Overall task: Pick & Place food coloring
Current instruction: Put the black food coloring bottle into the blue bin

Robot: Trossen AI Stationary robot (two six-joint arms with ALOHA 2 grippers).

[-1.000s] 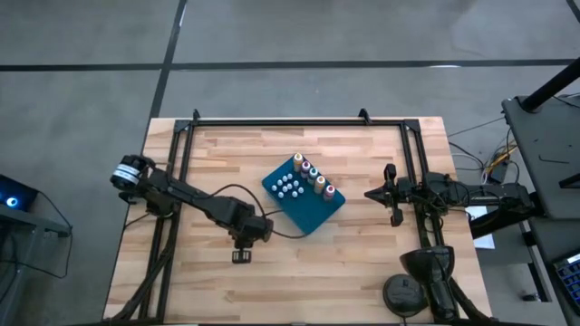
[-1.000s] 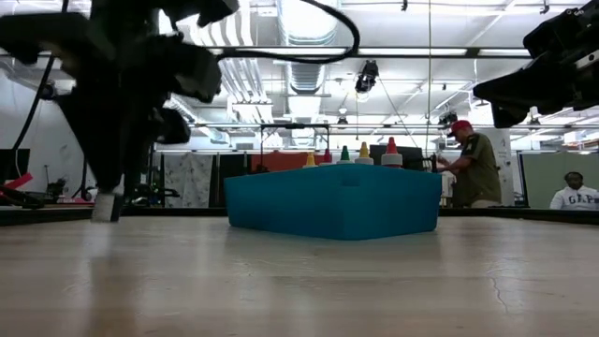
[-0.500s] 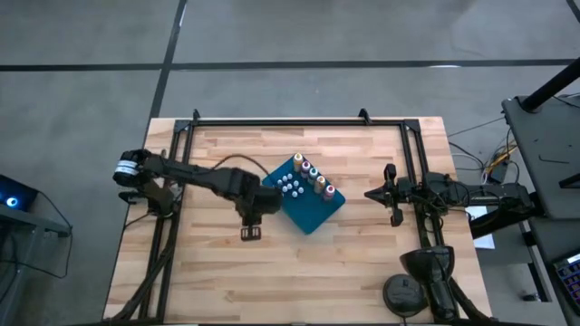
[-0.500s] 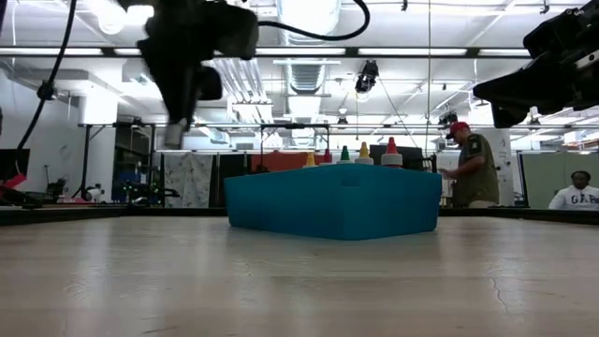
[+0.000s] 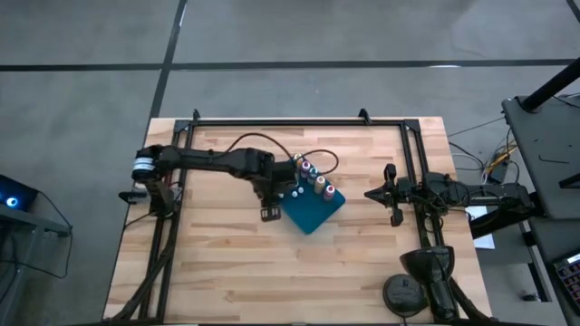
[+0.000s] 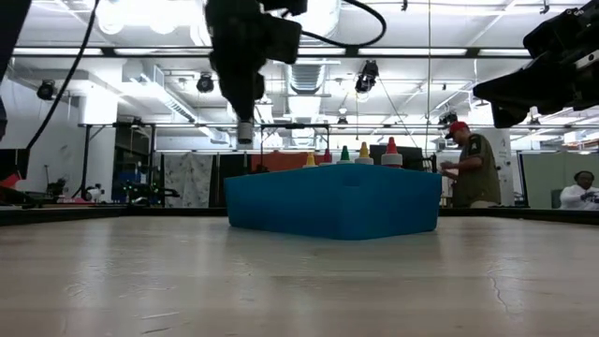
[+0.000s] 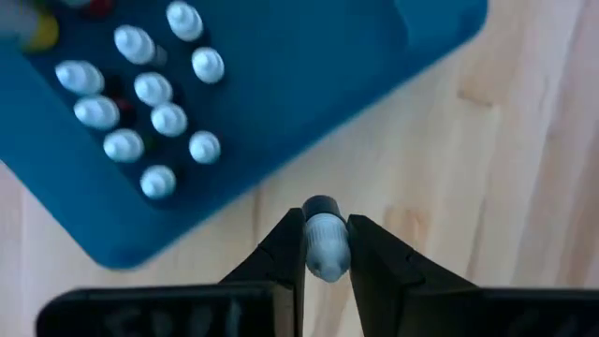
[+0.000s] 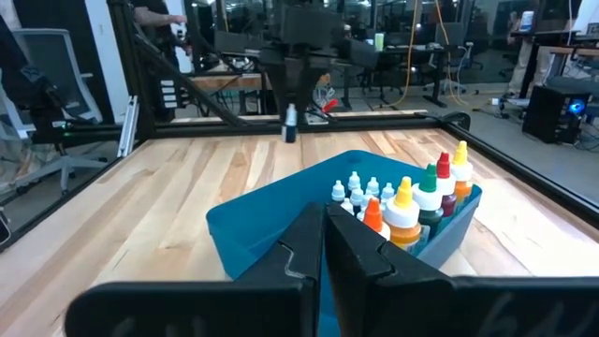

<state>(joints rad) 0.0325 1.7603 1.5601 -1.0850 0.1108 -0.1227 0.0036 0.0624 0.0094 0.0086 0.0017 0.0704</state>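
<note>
The left claw (image 7: 326, 245) is nipped nearly closed on 1 small white-topped bottle (image 7: 326, 241), held up clear of the counter (image 5: 227, 272), just off the blue tray's (image 5: 313, 215) 9 o'clock edge. Inside the tray, the other white-topped bottles (image 7: 150, 98) cluster on the side nearest that claw; the coloured-top bottles (image 5: 317, 179) line its far edge at about 1 o'clock. Farther off at 3 o'clock, the right claw (image 5: 371, 194) waits fully closed, holding nothing, well apart from the tray.
</note>
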